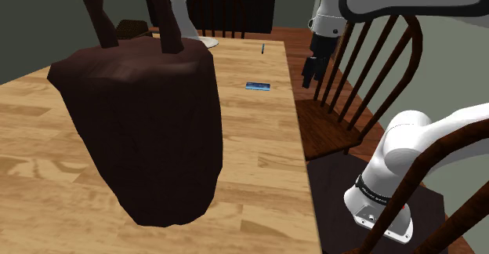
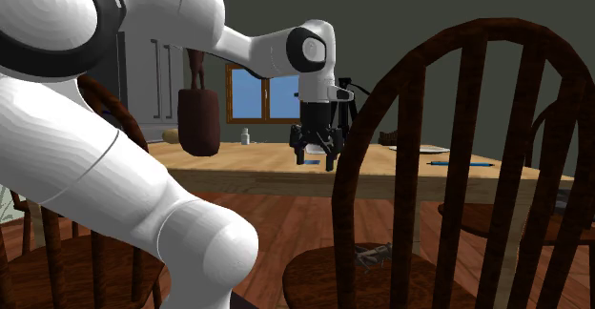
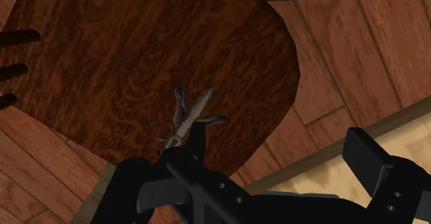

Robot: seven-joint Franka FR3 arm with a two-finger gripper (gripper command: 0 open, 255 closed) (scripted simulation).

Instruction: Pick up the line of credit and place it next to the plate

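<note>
Blue card point(image 1: 257, 86) lay flat on the worktop point(image 1: 258, 158), mid-frame in the shoulder view.
Thin, stiff, light, probably slippery; best pinched across its narrow edges. To its right the gripper point(image 1: 309, 76) hung with jaws wide apart, empty.

It is a dining room in a home: a wooden table point(image 1: 258, 150), dark spindle-back chairs point(image 2: 324, 278), plank floor point(image 3: 387, 36) and a window point(image 2: 248, 92).

The card point(image 1: 258, 86) lies on the table point(image 1: 262, 166), gripper point(image 1: 306, 78) over the chair seat point(image 1: 329, 128).
</note>
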